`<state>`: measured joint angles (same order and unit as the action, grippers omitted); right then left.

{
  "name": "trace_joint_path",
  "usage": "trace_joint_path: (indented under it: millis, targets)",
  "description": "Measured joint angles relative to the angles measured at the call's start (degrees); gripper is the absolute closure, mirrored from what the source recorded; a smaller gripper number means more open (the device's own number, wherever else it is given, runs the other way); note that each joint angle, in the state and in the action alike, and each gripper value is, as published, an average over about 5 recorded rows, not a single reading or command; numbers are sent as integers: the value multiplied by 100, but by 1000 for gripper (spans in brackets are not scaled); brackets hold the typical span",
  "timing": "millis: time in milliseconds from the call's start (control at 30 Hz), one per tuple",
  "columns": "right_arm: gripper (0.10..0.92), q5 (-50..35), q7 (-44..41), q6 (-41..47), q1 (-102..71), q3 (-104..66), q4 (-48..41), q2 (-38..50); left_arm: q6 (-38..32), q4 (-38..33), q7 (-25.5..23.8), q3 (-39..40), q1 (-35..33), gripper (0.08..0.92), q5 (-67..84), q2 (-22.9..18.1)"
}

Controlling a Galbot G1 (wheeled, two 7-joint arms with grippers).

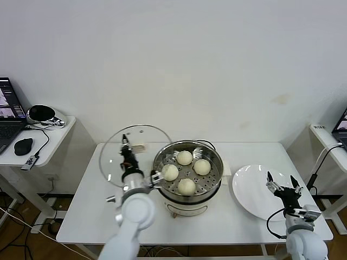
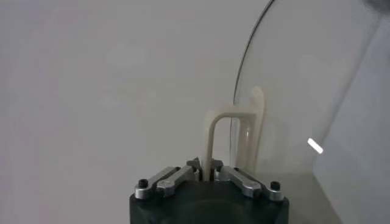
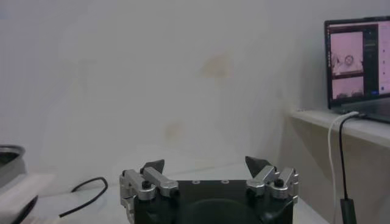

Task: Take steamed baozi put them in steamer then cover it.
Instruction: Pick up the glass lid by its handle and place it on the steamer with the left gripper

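Now left gripper (image 1: 125, 147) grips cover (image 1: 111, 157) beside steamer (image 1: 214, 176).

Plain white wall (image 1: 173, 65), side desks (image 1: 54, 141)

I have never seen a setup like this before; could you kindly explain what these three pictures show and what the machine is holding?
This is a two-armed robot at a white table. The wide picture comes from a camera on its head, looking down; the other two come from cameras on its wrists, each looking past that arm's own end effector.

On the table stands a steamer, a shiny metal pot with four baozi already inside. Beside it, on the robot's right, lies a white plate.

The left end effector is shut on the cream handle of the cover, a clear glass lid held tilted in the air next to the steamer; the left wrist picture shows that handle pinched up close. The right end effector is open, holds nothing and waits above the plate.
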<state>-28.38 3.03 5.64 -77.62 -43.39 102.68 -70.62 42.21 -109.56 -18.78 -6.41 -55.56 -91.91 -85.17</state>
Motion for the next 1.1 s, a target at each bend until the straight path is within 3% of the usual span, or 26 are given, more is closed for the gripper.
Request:
trace_joint_path:
  millis: [567, 1100]
  targets:
    - [203, 142, -12, 8, 85, 37, -200, -147, -3, 897, -143, 1316, 552, 845, -210, -561]
    - [203, 267, -11, 35, 148, 109, -250, -195, -1, 1218, -24, 1462, 703, 845, 191, -664]
